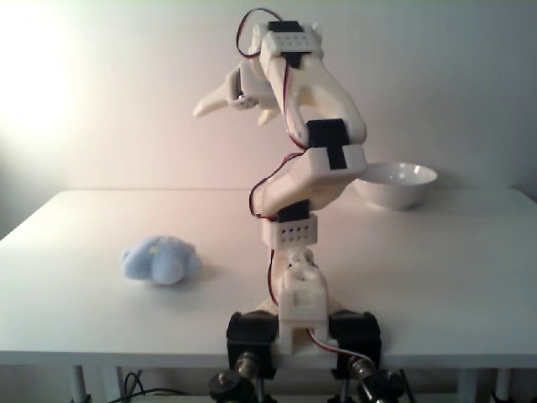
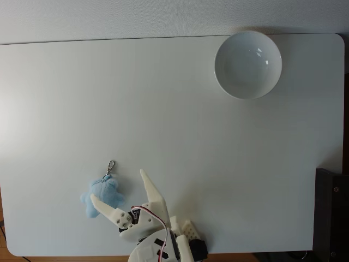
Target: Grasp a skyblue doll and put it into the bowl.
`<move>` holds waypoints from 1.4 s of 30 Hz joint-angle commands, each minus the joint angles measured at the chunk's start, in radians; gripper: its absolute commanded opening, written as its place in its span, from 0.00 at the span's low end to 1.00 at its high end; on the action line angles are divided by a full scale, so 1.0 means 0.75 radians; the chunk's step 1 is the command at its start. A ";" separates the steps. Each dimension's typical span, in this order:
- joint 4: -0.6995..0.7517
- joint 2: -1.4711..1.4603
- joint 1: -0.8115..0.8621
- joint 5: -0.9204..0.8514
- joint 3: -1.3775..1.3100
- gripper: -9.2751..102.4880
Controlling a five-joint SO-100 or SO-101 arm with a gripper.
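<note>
Doll: skyblue doll (image 2: pixel 102 195) lies on the worktop (image 2: pixel 163 125), lower left of the top-down fixed view, keyring toward frame top
Gripper: gripper (image 2: pixel 121 188) spread wide, raised, empty
Advice: descend to straddle the plush body, not the ring
Arm: folded, wrist high, lower centre
Bowl: bowl (image 2: pixel 248 64) upper right, well apart

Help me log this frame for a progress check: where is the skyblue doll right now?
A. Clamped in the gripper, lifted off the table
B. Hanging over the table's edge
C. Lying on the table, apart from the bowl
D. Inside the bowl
C. The skyblue doll lies on the table while the open gripper is raised above it, and in the top-down fixed view the bowl at the far corner holds nothing.
</note>
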 commanded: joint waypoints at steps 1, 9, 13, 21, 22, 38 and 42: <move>-0.018 -0.082 -0.125 -0.008 -0.055 0.57; -0.018 -0.274 -0.450 0.002 -0.053 0.57; -0.018 -0.362 -0.607 0.012 -0.049 0.57; -0.002 -0.472 -0.757 -0.002 -0.027 0.57; -0.002 -0.491 -0.757 -0.004 -0.027 0.57; 0.155 -0.820 -0.736 -0.008 -0.027 0.57; 0.168 -0.822 -0.734 -0.008 -0.027 0.57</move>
